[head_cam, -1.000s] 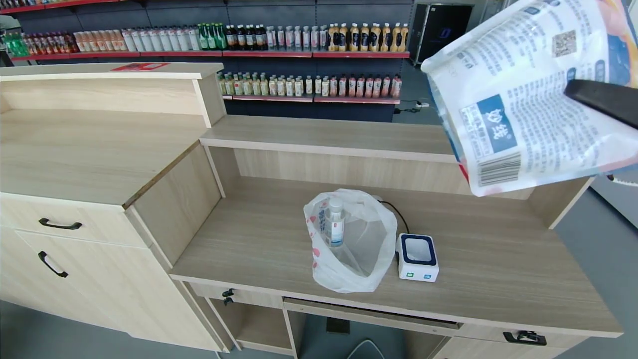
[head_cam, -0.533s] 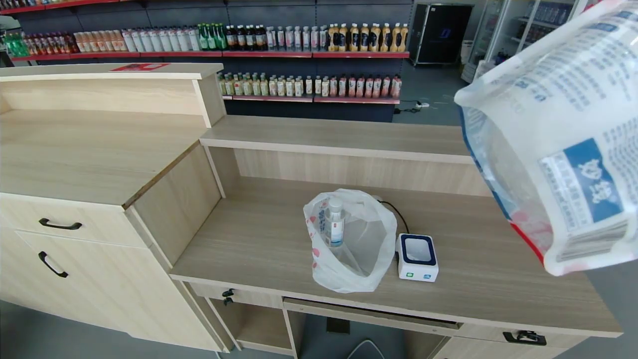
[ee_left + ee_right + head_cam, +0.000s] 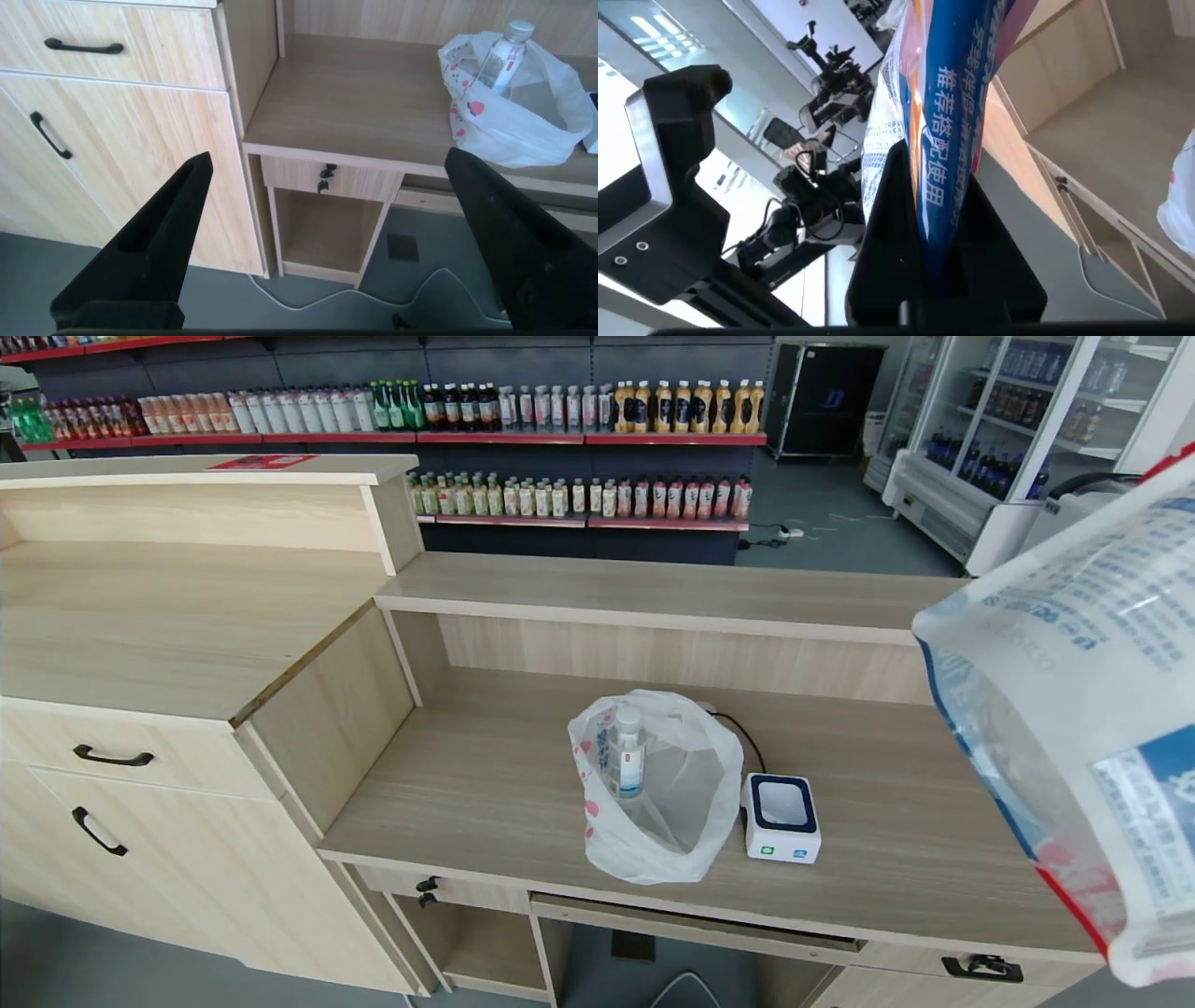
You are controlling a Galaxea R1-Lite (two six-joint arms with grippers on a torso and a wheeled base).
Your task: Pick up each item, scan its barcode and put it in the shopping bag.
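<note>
Down and to the right goes the pouch (image 3: 1074, 709) since a second ago. It now hangs in the air over the right end of the surface (image 3: 915, 821), well apart from the scanner (image 3: 782, 817). The right claw (image 3: 929, 215) is clenched on it, one finger on either face. The bag (image 3: 653, 793) stands open just beside the scanner, with a bottle (image 3: 627, 751) upright inside. The left claw (image 3: 329, 157) is released, its fingers spread wide and empty, high before the cabinet and off from the bag.

Wooden counter (image 3: 485, 784) — shopping bag (image 3: 691, 821) and scanner (image 3: 782, 819) side by side.
</note>
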